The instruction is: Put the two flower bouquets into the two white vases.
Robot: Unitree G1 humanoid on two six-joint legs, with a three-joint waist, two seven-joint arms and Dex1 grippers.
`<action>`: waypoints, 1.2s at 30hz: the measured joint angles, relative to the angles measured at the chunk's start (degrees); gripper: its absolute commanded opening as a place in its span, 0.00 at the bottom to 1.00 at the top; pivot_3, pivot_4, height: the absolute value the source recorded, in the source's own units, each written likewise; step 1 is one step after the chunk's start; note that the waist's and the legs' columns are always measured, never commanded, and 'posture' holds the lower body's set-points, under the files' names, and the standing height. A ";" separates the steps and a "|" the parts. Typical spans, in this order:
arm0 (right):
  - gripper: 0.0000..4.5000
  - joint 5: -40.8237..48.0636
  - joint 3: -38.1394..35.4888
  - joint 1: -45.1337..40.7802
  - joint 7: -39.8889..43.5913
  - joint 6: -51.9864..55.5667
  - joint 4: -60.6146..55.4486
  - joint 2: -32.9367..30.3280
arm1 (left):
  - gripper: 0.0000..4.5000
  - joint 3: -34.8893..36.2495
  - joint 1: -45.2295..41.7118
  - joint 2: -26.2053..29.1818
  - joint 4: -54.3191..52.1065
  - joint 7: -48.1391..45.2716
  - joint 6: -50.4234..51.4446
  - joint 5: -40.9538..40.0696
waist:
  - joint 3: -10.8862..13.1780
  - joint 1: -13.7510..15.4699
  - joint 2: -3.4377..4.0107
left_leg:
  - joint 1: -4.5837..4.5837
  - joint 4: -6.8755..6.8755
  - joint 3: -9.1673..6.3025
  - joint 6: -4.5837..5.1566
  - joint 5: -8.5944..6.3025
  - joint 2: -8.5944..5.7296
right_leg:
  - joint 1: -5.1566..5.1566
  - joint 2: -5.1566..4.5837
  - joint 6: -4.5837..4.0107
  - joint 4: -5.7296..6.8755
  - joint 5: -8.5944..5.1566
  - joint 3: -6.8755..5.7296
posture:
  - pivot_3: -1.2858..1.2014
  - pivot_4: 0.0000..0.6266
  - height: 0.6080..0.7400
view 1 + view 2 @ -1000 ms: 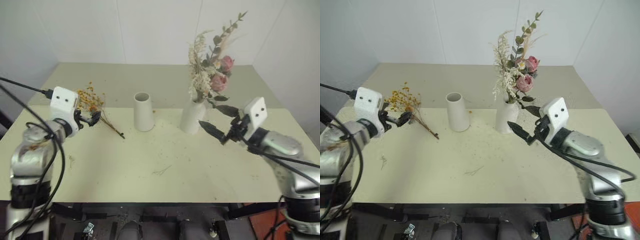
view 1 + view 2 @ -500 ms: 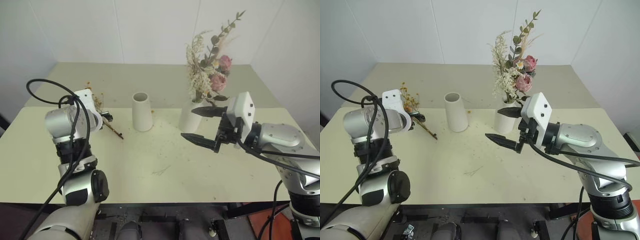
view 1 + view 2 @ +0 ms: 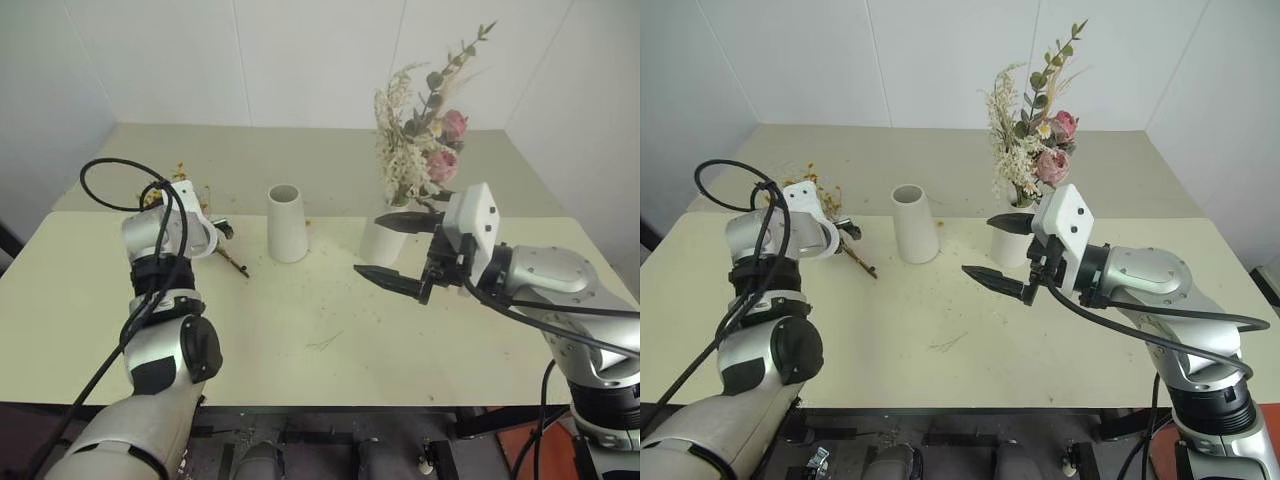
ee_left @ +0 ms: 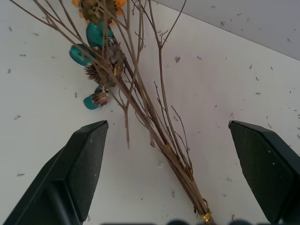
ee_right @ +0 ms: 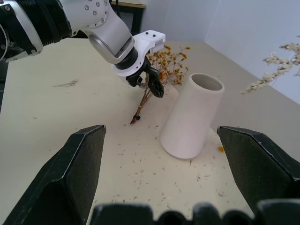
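My surface (image 3: 300, 340) is pale yellow-green and pretty messy, tiny dried crumbs scattered everywhere, plus one loose twig (image 3: 325, 342) lying near the front. White walls (image 3: 300, 60) behind.

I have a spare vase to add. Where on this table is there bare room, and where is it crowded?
The near half of the table, in front of the wide vase, is bare but for crumbs. So is the far strip behind it. It is crowded around the yellow bouquet under the left gripper, and by the filled vase.
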 measured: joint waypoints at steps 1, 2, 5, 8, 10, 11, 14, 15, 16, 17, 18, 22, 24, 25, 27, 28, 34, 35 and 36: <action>1.00 -0.08 0.01 0.12 -0.15 0.11 -0.22 0.00 | 0.96 0.36 -0.80 0.27 2.25 0.74 -1.28 -0.11 | 0.00 -0.01 0.00 | 0.00 0.00 0.00 0.00 0.00 0.00 | 0.00 0.00 0.00 0.00 0.00 0.00 | 0.52 0.24 1.00; 1.00 -0.13 0.02 0.27 -0.30 0.14 -0.47 0.00 | 0.91 0.69 -1.44 0.58 3.93 1.18 -2.28 -0.43 | 0.00 -0.08 0.00 | 0.00 -0.01 0.00 0.00 0.00 0.00 | 0.00 0.00 0.00 0.00 0.00 0.00 | 0.52 0.24 1.00; 1.00 -0.32 0.01 0.70 -0.87 0.15 -0.69 0.01 | 0.75 0.71 -2.44 1.11 7.58 1.74 -5.39 -1.33 | 0.00 -0.10 0.00 | 0.00 -0.01 0.01 0.00 0.00 0.00 | -0.01 0.00 0.00 0.00 0.00 0.00 | 0.52 0.24 1.00; 1.00 -0.83 0.02 1.17 -1.24 0.15 -0.96 0.02 | 0.54 0.82 -2.67 1.48 11.20 2.31 -8.06 -2.13 | 0.00 -0.05 0.00 | 0.00 -0.01 0.01 0.00 0.00 0.00 | -0.01 0.00 0.00 0.02 0.00 -0.01 | 0.52 0.24 1.00; 1.00 -1.25 0.02 1.75 -1.35 0.15 -0.98 0.02 | 0.40 0.82 -2.93 1.94 12.58 2.67 -9.39 -2.31 | 0.00 -0.05 0.00 | 0.01 -0.01 0.01 0.00 0.00 -0.01 | 0.00 0.00 0.01 0.02 0.00 -0.01 | 0.52 0.24 1.00; 1.00 -1.38 0.02 2.09 -1.39 0.14 -0.98 0.04 | 0.33 0.82 -3.06 2.21 13.33 3.09 -10.29 -2.44 | 0.00 -0.05 0.00 | 0.01 -0.01 0.01 0.00 0.00 -0.01 | 0.00 0.00 0.01 0.02 0.00 -0.01 | 0.52 0.24 1.00; 1.00 -1.74 0.02 2.53 -1.42 0.08 -0.99 0.29 | 0.13 0.85 -3.07 2.49 14.56 3.88 -11.89 -3.49 | 0.00 -0.05 0.00 | 0.00 -0.01 0.01 0.00 0.00 0.00 | 0.00 0.00 0.01 0.02 0.00 -0.01 | 0.52 0.24 1.00; 1.00 -1.97 0.02 2.58 -1.41 0.02 -0.98 0.32 | 0.05 0.85 -3.08 2.52 14.68 4.10 -12.40 -3.84 | 0.00 -0.04 0.00 | 0.00 -0.01 0.01 -0.01 0.00 0.00 | 0.00 0.00 0.01 0.02 0.00 -0.01 | 0.52 0.24 1.00; 1.00 -2.15 0.03 2.62 -1.41 -0.04 -0.98 0.34 | 0.01 0.85 -3.08 2.66 14.84 4.41 -12.65 -4.13 | 0.00 -0.04 0.00 | 0.00 -0.01 0.01 -0.01 0.00 0.00 | 0.00 0.00 0.01 0.02 0.00 -0.01 | 0.52 0.24 1.00; 1.00 -2.49 0.03 2.70 -1.41 -0.13 -0.98 0.43 | 0.01 0.88 -3.08 2.89 15.16 4.72 -13.14 -4.40 | 0.00 -0.05 0.00 | 0.00 -0.01 0.01 -0.01 0.00 -0.01 | 0.00 0.00 0.01 0.02 0.00 -0.01 | 0.52 0.24 1.00; 1.00 -2.61 0.03 2.82 -1.40 -0.21 -0.98 0.46 | 0.01 0.87 -3.07 2.94 15.30 4.86 -13.73 -4.46 | 0.00 -0.06 0.00 | 0.00 -0.01 0.01 -0.01 0.00 0.00 | 0.00 0.00 0.01 0.02 0.00 -0.01 | 0.52 0.24 1.00; 1.00 -3.94 0.18 3.19 -1.42 -0.87 -0.97 0.77 | 0.01 -1.23 -0.26 1.41 9.80 3.44 -22.91 -4.24 | 0.00 -0.03 0.00 | 0.01 -0.03 0.02 -0.03 0.01 0.00 | 0.00 -0.02 0.01 0.04 0.02 0.01 | 0.52 0.24 1.00; 1.00 -4.51 0.19 3.27 -1.47 -1.02 -0.97 1.07 | 0.01 -1.70 1.48 -0.22 4.70 2.16 -27.62 -4.86 | 0.02 0.05 -0.04 | -0.06 -0.02 0.02 -0.10 0.04 0.01 | -0.06 -0.02 0.00 0.06 0.02 -0.01 | 0.52 0.24 1.00; 1.00 -4.83 0.19 3.30 -1.50 -1.16 -0.97 1.15 | 0.01 -1.03 1.48 -0.61 2.84 1.91 -28.26 -6.50 | 0.02 0.08 -0.04 | -0.06 -0.02 0.02 -0.10 0.04 0.00 | -0.05 -0.02 0.00 0.04 0.02 0.00 | 0.52 0.24 1.00; 1.00 -5.58 0.18 3.47 -1.72 -1.40 -0.98 1.21 | 0.01 -0.94 2.43 -1.39 -2.76 -0.45 -33.61 -8.35 | 0.03 0.07 -0.04 | -0.06 -0.03 0.02 -0.10 0.04 0.00 | -0.04 -0.03 0.00 0.03 0.02 0.00 | 0.52 0.24 1.00; 1.00 -5.92 0.14 3.79 -1.94 -1.53 -0.98 1.22 | 0.01 -0.99 2.79 -1.61 -5.52 -2.39 -36.60 -9.14 | 0.03 0.07 -0.04 | -0.06 -0.03 0.02 -0.10 0.04 0.01 | -0.03 -0.03 0.00 0.03 0.02 0.00 | 0.52 0.24 1.00; 1.00 -6.44 -0.33 6.05 -3.09 -1.64 -1.16 1.44 | 0.01 2.23 3.73 -2.99 -12.79 -20.55 -47.66 -21.85 | 0.02 0.03 -0.04 | 0.06 0.00 0.04 -0.10 0.04 0.00 | 0.07 -0.02 0.00 0.02 0.02 0.01 | 0.52 0.24 1.00; 1.00 -6.64 -0.52 6.96 -3.63 -1.65 -1.50 1.50 | 0.01 3.52 3.73 -3.67 -12.73 -25.07 -48.59 -25.69 | 0.02 0.05 -0.05 | 0.06 0.00 0.04 -0.09 0.04 0.00 | 0.08 -0.02 0.00 0.01 0.02 0.00 | 0.52 0.24 1.00; 1.00 -6.83 -0.52 7.42 -3.84 -1.65 -1.58 1.63 | 0.01 4.15 3.72 -3.72 -12.65 -27.48 -48.75 -27.62 | 0.02 0.03 -0.05 | 0.03 0.02 0.04 -0.09 0.04 0.00 | 0.06 -0.02 0.00 0.01 0.02 0.00 | 0.52 0.24 1.00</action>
